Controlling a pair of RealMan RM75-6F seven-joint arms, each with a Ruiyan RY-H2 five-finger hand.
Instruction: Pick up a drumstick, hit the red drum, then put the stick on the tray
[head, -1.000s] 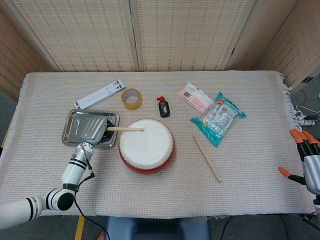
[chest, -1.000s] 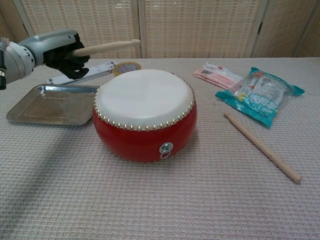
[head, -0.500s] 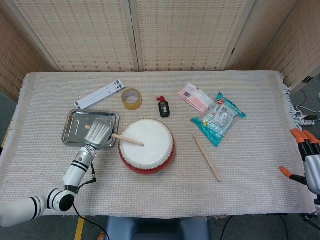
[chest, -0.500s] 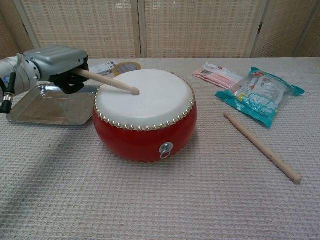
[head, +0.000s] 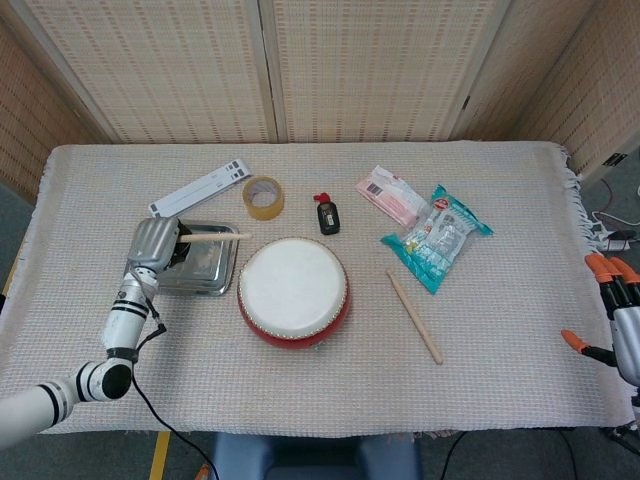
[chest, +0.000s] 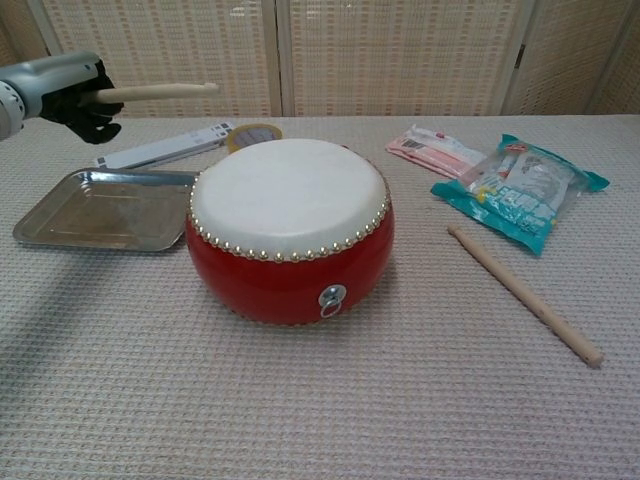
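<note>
The left hand (head: 155, 243) is closed around one end of a drumstick (head: 215, 237) and holds it up in the air, above the metal tray (chest: 100, 208). The stick lies almost flat and points away from the hand toward the red drum (head: 293, 290) — its tip is off to the side of the drum, not over the white skin. The drum sits on the counter (head: 500, 380) right beside the tray. A second drumstick (head: 414, 316) lies flat on the counter on the other side of the drum. The right hand (head: 622, 325) is at the far edge, holding nothing, with its fingers apart.
</note>
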